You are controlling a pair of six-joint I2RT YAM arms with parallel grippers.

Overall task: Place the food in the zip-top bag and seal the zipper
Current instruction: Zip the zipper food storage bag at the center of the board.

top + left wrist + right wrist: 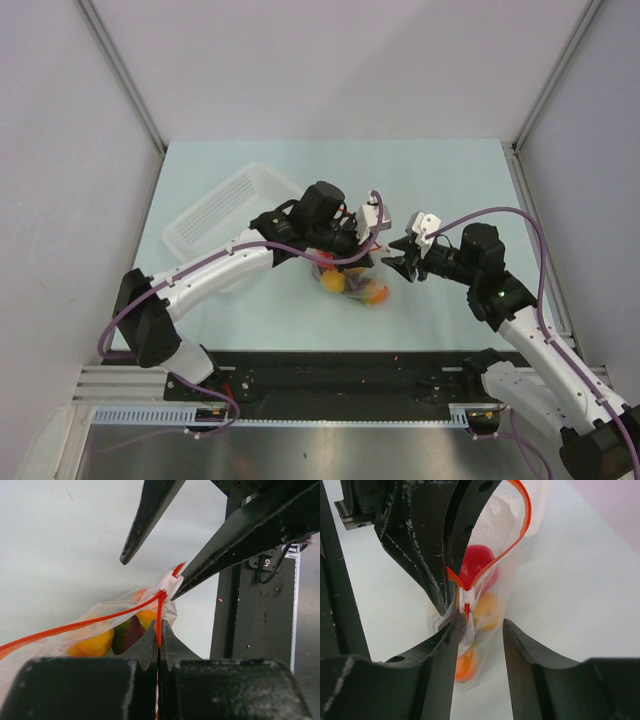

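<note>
- L fingers (148, 649), nearest the lens in the L wrist view, were shut tight on the zipper (80, 625) strip, just beside its white slider (169, 584).
- R fingers (440, 650) stood open w/ the slider btwn them, close against one finger and not gripped.
- Food (478, 564) (red, yellow, orange pcs) sat inside the zip-top bag (352, 287), which hung under both arms at mid surface (450, 180). A white basket (225, 210) lay well apart.
- Step, as I judged it: loading was done and sealing was in hand. The mouth gaped past the slider.
- Next: R would need to pinch the slider w/o catching film, then draw it along the strip while L anchored.
</note>
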